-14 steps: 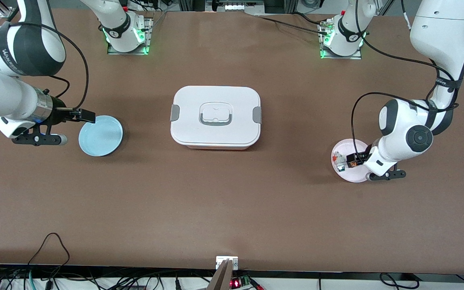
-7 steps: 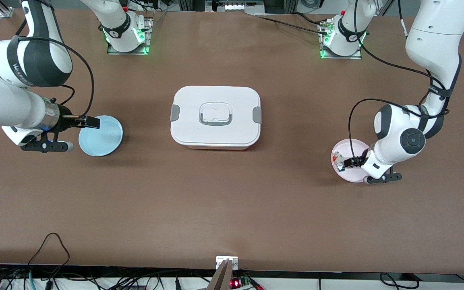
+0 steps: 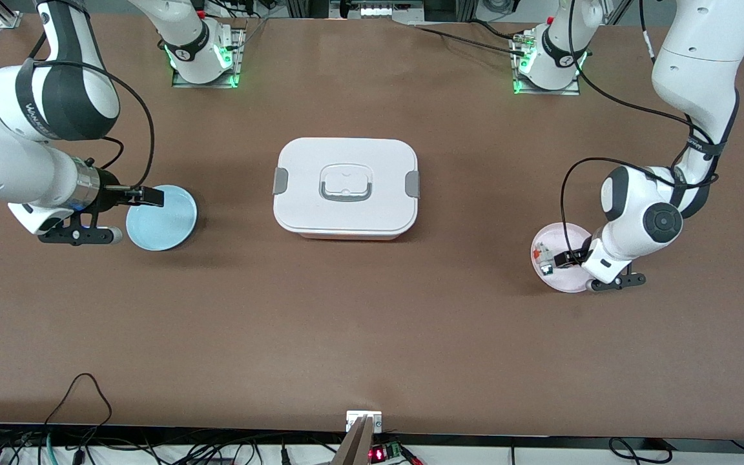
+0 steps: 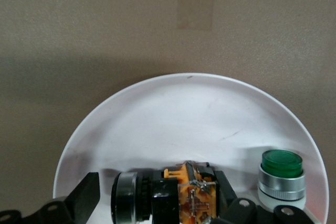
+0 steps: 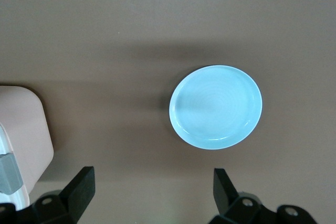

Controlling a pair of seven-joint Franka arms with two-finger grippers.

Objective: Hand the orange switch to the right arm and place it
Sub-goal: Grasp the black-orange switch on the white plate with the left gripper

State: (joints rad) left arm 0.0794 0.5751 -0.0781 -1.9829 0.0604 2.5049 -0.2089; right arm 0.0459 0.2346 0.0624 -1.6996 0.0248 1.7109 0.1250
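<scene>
Table, brown and wide, carries everything. White lidded box sits at its middle and serves as the landmark. Toward the right arm's end from the box lies a blue plate, bare inside. The right gripper hangs over that plate's edge, fingers spread wide with nothing between them; the right arm waits there. Toward the left arm's end from the box, and a little nearer the front camera, sits a pale pink plate. The left gripper is down inside it, one finger on each side of the orange switch; contact is unclear. A green-capped button stands in the same plate, just beside the switch.
</scene>
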